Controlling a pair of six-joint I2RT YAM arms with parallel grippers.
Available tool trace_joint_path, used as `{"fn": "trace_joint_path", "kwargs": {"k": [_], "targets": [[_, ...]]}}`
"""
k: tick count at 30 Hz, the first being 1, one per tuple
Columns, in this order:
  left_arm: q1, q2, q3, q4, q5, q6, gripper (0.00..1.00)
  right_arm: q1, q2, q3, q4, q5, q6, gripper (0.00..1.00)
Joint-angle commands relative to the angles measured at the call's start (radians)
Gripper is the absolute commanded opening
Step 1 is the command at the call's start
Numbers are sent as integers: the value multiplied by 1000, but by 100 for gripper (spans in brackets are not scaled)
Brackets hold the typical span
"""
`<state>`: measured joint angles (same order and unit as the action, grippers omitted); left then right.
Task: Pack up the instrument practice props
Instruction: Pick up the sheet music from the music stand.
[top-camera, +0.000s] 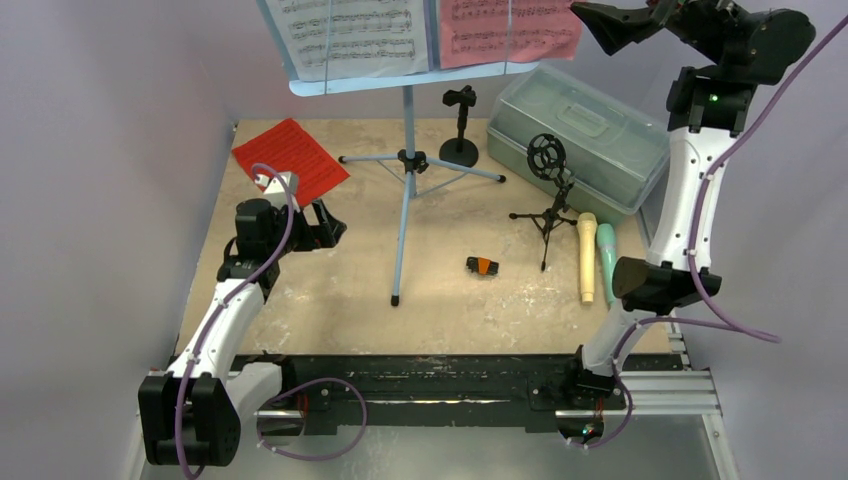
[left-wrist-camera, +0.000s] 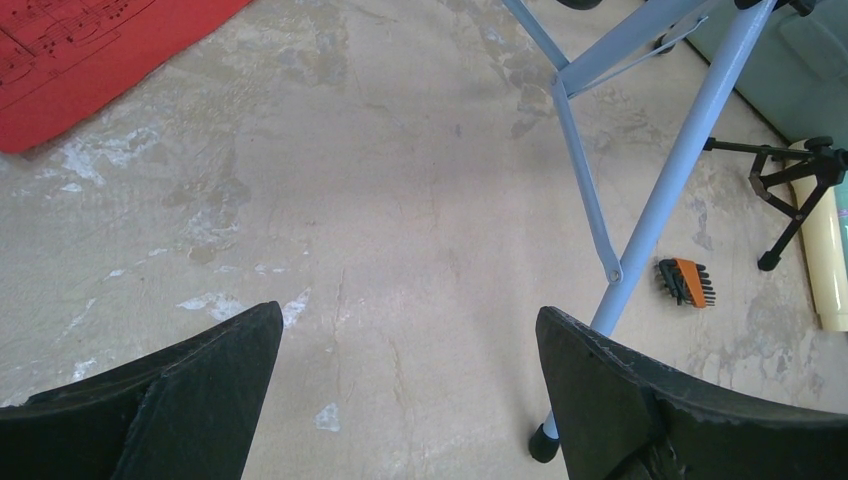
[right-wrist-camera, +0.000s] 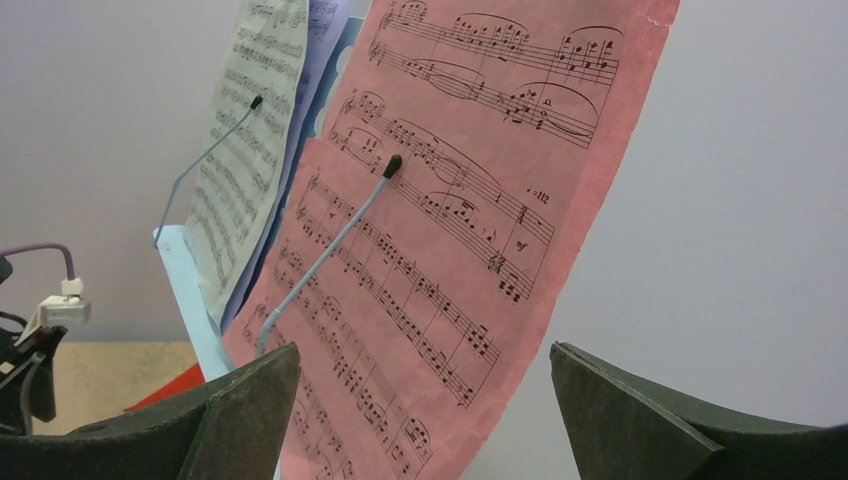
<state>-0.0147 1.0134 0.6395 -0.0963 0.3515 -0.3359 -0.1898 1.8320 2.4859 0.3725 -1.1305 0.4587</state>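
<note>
A: Left pincer (top-camera: 325, 225)?
B: Released, jaws spread wide, nothing between them. It hangs low over bare counter (top-camera: 330, 290), just beside the red music page (top-camera: 292, 158) lying flat at the far-left corner.

A: Right pincer (right-wrist-camera: 425, 360)?
B: Released too, fingers well apart. It is raised high at the far right, facing the pink page (right-wrist-camera: 470, 200) on the rack. Cannot tell whether it touches the paper.

A: The rack?
B: The pale-blue sheet-music rack (top-camera: 408, 120) stands upright on its tripod legs, mid-counter. A white page (top-camera: 350, 35) is on its left half, the pink one on its right, each pinned by a thin wire arm.

A: Microphones?
B: The cream microphone (top-camera: 587, 257) and teal microphone (top-camera: 606, 262) lie side by side on the right, touching or nearly so, in front of the translucent case (top-camera: 580, 135), whose lid is shut.

A: Holders?
B: A round-base mic holder (top-camera: 460, 125) stands behind the rack legs. A tripod mic holder (top-camera: 548, 190) with a ring mount is just left of the microphones.

A: Anything else?
B: A small orange-and-black object (top-camera: 482, 265) lies between the rack's near leg and the tripod holder.
</note>
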Motion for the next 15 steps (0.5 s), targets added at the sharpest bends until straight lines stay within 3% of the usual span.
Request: {"fn": "trace_joint_path", "kwargs": {"k": [1,9,15], "targets": [[-3,2,19,10,-8,21,98,16,-2,42,10,52,-28,99],[-2,2,19,10,-8,21,98,16,-4,37,18,45,6,99],[-3,2,20,10,-6,20,98,19,-15,-17,270,-31,218,99]]}}
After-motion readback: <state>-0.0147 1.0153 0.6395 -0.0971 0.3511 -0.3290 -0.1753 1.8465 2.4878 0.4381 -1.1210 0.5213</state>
